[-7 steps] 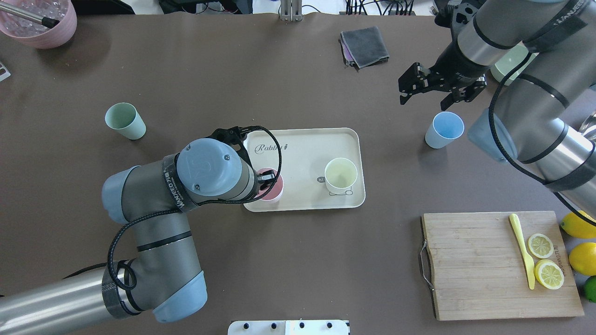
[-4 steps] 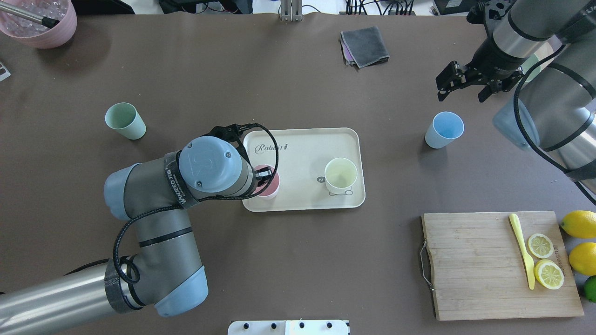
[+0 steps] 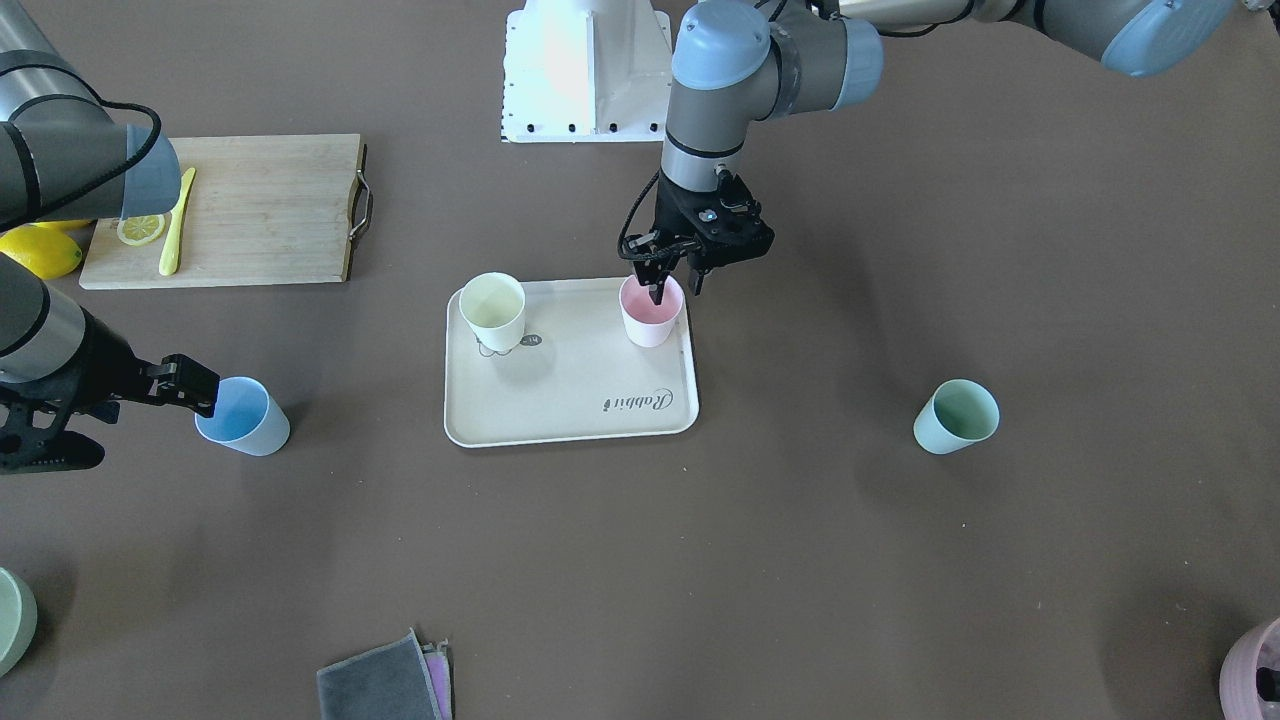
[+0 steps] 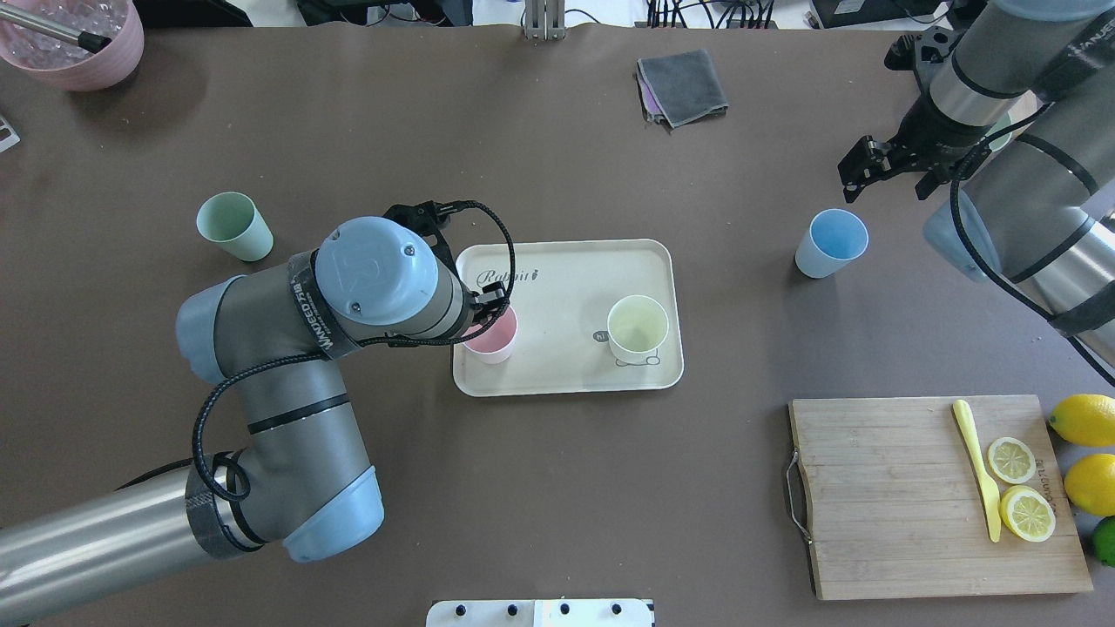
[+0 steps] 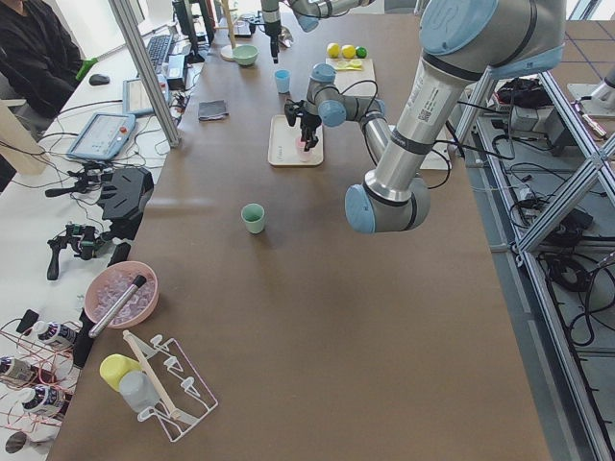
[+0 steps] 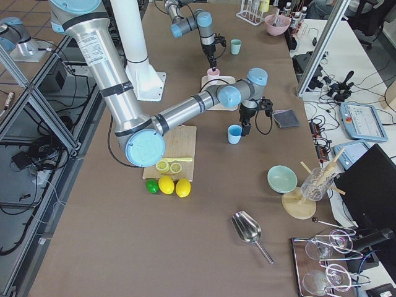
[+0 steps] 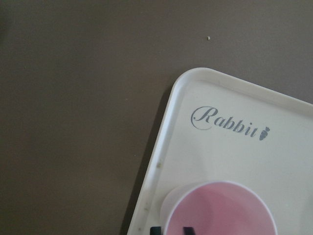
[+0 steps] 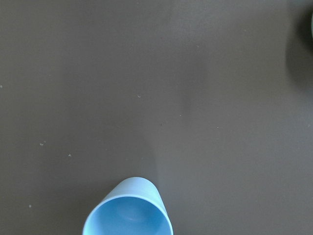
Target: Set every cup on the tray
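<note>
The cream tray [image 4: 566,270] [image 3: 570,400] lies mid-table. On it stand a pale yellow cup [image 4: 638,328] [image 3: 493,310] and a pink cup [image 4: 496,335] [image 3: 650,315]. My left gripper [image 3: 673,288] is opening at the pink cup's rim, one finger inside and one outside; the left wrist view shows the cup [image 7: 220,210] at the tray's corner. A blue cup [image 4: 832,242] [image 3: 243,418] [image 8: 128,213] stands on the table right of the tray. My right gripper [image 4: 884,178] is open and empty just beyond it. A green cup [image 4: 233,226] [image 3: 956,416] stands at the left.
A wooden cutting board [image 4: 880,496] with a yellow knife and lemon slices lies at the front right, with whole lemons beside it. A grey cloth [image 4: 682,87] lies at the back. A pink bowl [image 4: 74,43] stands at the back left corner.
My right gripper has swung to the right, further from the tray. My left gripper has shifted the pink cup a little to the left on the tray.
</note>
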Action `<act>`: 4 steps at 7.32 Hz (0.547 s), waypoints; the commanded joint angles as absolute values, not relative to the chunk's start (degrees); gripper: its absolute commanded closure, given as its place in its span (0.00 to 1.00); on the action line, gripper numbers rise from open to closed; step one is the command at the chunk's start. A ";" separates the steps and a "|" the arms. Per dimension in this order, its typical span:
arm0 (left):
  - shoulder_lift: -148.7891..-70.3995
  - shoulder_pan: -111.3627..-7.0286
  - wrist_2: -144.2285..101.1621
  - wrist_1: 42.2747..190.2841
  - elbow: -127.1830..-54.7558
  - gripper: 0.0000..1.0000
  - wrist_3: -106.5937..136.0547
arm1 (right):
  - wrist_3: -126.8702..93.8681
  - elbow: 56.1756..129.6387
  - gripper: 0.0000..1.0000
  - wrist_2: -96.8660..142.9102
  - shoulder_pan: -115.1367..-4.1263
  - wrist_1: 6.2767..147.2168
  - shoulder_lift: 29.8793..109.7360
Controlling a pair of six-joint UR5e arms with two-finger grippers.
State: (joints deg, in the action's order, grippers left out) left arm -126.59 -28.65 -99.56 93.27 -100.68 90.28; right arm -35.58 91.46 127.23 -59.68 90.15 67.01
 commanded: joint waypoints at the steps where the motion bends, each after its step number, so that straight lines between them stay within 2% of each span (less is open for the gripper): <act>1: -126.56 -32.33 -104.05 92.90 -101.86 0.03 88.43 | -35.95 89.48 0.00 126.13 -57.40 84.65 69.16; 2: -126.56 -33.74 -105.19 92.03 -102.04 0.03 86.94 | -36.12 89.39 0.00 124.73 -56.00 84.29 69.60; 3: -126.74 -35.58 -107.55 91.15 -102.65 0.03 85.62 | -36.12 89.47 0.08 124.63 -55.73 83.24 70.57; 4: -126.74 -38.12 -109.75 89.84 -103.35 0.03 82.91 | -36.04 89.21 0.69 124.45 -54.77 80.80 71.97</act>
State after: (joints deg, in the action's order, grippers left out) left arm -126.68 -35.27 -107.00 91.26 -102.54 85.68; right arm -36.07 89.43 124.84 -55.85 83.21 70.44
